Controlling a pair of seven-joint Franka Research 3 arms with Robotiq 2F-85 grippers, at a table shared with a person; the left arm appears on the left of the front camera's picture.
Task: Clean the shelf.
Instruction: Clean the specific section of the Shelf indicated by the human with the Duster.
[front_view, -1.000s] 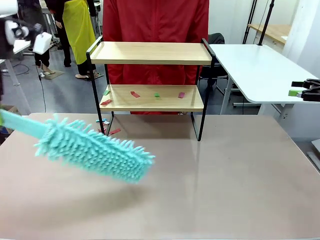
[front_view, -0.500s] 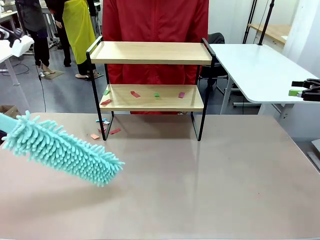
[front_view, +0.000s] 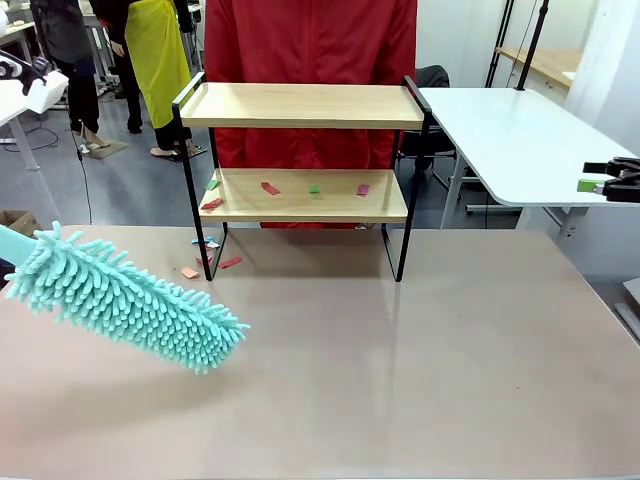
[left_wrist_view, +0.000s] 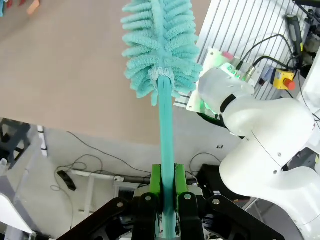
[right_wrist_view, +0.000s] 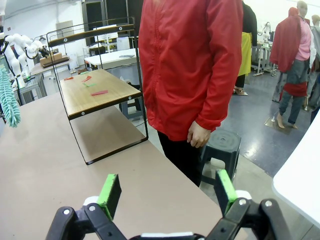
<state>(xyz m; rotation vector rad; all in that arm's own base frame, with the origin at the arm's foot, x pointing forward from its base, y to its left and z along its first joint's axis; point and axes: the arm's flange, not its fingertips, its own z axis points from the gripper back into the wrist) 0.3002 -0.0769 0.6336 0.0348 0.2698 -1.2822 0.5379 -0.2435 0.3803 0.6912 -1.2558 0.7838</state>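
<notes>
Two-tier shelf (front_view: 300, 106) stands upright at the far middle of the beige tabletop (front_view: 420, 360). Top board bare. Lower board carries scattered coloured scraps (front_view: 270, 188), red and green. A few loose scraps (front_view: 190, 272) lie on the tabletop just beside its near left leg. A person in a red jacket (front_view: 310, 45) stands right behind the shelf at the far edge.

Teal fluffy duster (front_view: 125, 300) is at near left, well apart from the shelf, head tilted down toward the right. Cannot tell whether it touches the tabletop. Its handle is clamped tight in the left gripper (left_wrist_view: 167, 182), a green pad on either side.

At far right, by the white side table (front_view: 510, 140), the right gripper (right_wrist_view: 167, 192) has its jaws spread wide with nothing between them.
</notes>
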